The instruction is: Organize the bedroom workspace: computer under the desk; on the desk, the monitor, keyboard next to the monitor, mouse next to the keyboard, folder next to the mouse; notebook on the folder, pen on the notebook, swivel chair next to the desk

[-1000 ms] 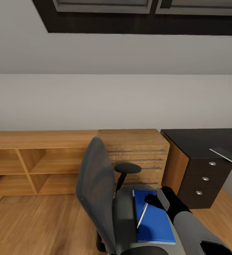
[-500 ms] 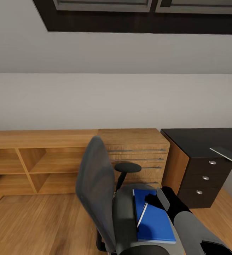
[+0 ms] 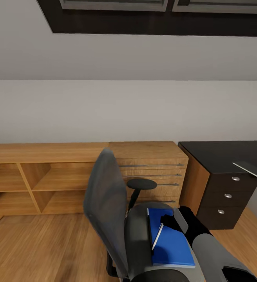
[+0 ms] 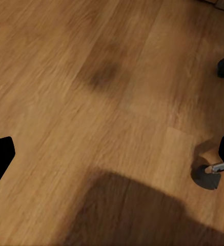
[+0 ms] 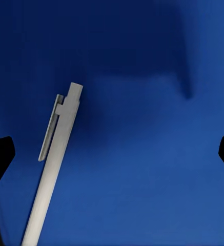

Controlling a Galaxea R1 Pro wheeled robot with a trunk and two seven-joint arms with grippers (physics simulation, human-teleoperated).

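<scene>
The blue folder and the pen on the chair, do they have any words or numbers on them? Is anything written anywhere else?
There is no writing to read in any of the pictures.
The folder is plain blue, with no label.
The pen lying on it is plain whitish, with no brand.
The desk drawers show round silver knobs and no signs.
The swivel chair bears no tag.

No writing, label, brand or number can be read anywhere. The folder (image 3: 171, 239) is plain blue — the pen (image 5: 53, 164) on it bears no print. The desk (image 3: 222, 154) drawers show only round knobs.
</scene>
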